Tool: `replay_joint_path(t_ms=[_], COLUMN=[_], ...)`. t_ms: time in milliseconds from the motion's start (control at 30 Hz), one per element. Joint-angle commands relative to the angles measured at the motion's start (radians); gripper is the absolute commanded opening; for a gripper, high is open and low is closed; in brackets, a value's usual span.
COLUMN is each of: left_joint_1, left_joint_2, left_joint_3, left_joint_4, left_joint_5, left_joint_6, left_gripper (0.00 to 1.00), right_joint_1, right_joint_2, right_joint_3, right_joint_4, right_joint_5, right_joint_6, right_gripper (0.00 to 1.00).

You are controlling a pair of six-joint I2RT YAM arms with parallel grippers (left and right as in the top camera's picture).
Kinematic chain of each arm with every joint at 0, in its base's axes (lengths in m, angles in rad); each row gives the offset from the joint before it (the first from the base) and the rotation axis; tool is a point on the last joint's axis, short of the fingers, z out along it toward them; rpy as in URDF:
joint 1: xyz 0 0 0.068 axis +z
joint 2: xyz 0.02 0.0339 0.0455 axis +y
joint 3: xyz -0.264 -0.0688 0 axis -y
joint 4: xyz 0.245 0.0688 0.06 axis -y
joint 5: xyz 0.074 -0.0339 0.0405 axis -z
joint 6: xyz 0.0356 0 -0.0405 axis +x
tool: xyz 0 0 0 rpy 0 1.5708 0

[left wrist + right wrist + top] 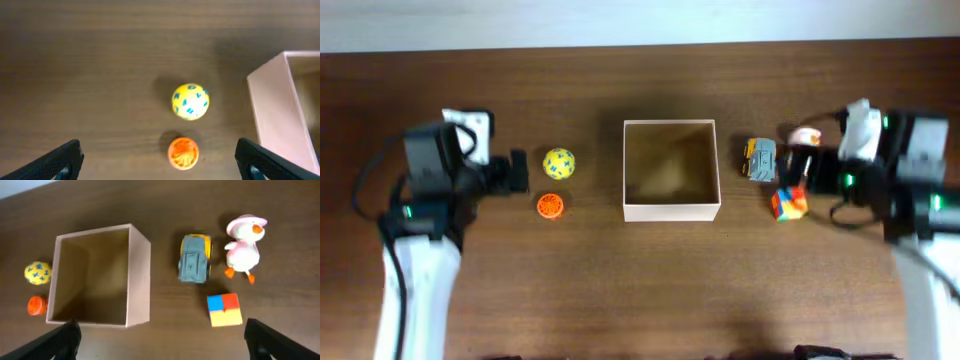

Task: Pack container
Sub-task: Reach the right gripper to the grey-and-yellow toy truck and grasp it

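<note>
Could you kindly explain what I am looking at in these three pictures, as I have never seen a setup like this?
These show two robot arms at a dark wooden table. One picture looks down from above. The other two come from cameras on the left and right wrists, and each wrist's own black fingertips show in the bottom corners. In the middle stands the square, shallow, cream-walled cardboard container, with nothing in it. On the robot's left are a yellow ball with blue marks and a small, flat-faced round orange toy. On its right are a grey and yellow toy truck, a pink and white toy duck and a multicoloured cube. The left gripper and the right gripper are both open and hold nothing.
</note>
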Motion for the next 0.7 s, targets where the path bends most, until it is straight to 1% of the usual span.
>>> replay_joint_path(t_ms=[0,100,200,333,433,567,667], left_joint_1=[0.066,0.082,0.082,0.082,0.082,0.082,0.082], left_joint_2=[0.139,0.193,0.230,0.255,0.260,0.260,0.260], left_joint_3=[0.103,0.117,0.117,0.117,0.117,0.117,0.117], left_joint_4=[-0.009,-0.004,-0.005,-0.009,-0.013,-0.014,-0.021], left_joint_5=[0.188,0.161,0.087,0.057,0.054,0.055,0.055], left_joint_6=[-0.013,-0.013,-0.013,-0.013,-0.013,-0.013,-0.013], left_gripper=[0.99,0.99,0.99,0.99,0.99,0.99,0.99], right_joint_1=[-0.006,-0.005,0.000,0.019,0.052,0.113,0.143], right_joint_2=[0.156,0.264,0.379,0.502,0.568,0.631,0.668], right_joint_3=[0.091,0.109,0.109,0.109,0.109,0.109,0.109], right_joint_4=[-0.002,0.017,0.040,0.093,0.140,0.191,0.220], right_joint_5=[-0.012,-0.001,0.043,0.063,0.094,0.246,0.285], right_joint_6=[0.002,0.006,0.014,0.014,0.014,0.048,0.048], right_gripper=[0.95,0.94,0.90,0.90,0.89,0.90,0.90])
